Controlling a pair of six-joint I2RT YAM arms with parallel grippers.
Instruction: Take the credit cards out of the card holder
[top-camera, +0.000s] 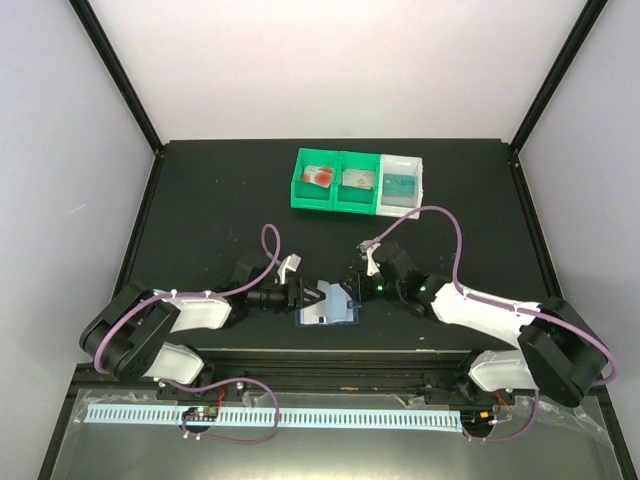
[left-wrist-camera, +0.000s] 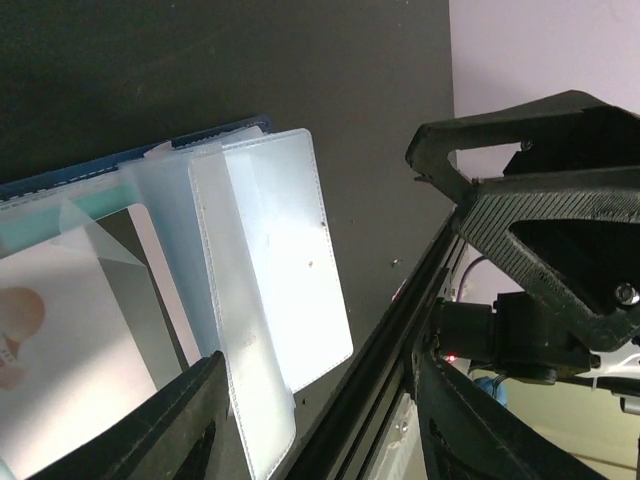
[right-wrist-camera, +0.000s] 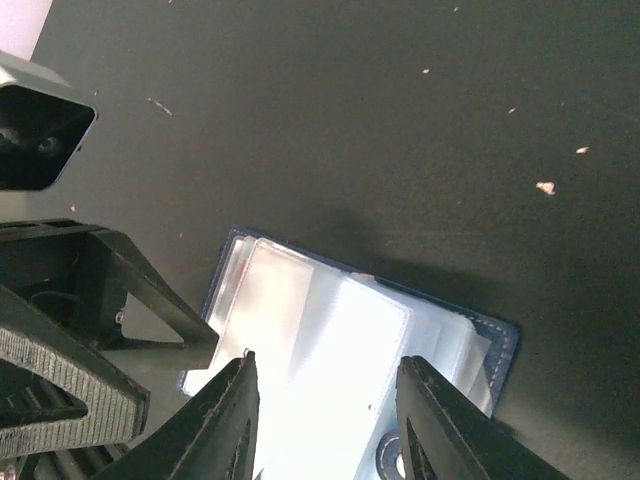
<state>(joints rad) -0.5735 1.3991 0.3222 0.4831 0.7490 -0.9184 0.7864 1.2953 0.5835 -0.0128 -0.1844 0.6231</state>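
Observation:
The navy card holder (top-camera: 327, 312) lies open on the black table between my two grippers, its pale clear pockets fanned out. In the left wrist view the holder (left-wrist-camera: 270, 260) shows a white card with a pale tan shape (left-wrist-camera: 40, 330) in a pocket and a teal strip (left-wrist-camera: 95, 205) behind it. My left gripper (left-wrist-camera: 320, 425) is open, one finger (left-wrist-camera: 170, 420) over the pockets. My right gripper (right-wrist-camera: 325, 420) is open astride the holder's pockets (right-wrist-camera: 330, 350). From above, the left gripper (top-camera: 316, 297) and the right gripper (top-camera: 352, 291) almost meet over the holder.
At the back stand two green trays (top-camera: 335, 206) and a white tray (top-camera: 403, 207). They hold a white card with red circles (top-camera: 320, 177), a greyish card (top-camera: 357, 180) and a teal card (top-camera: 400, 184). A black rail (top-camera: 330, 362) runs along the table's near edge.

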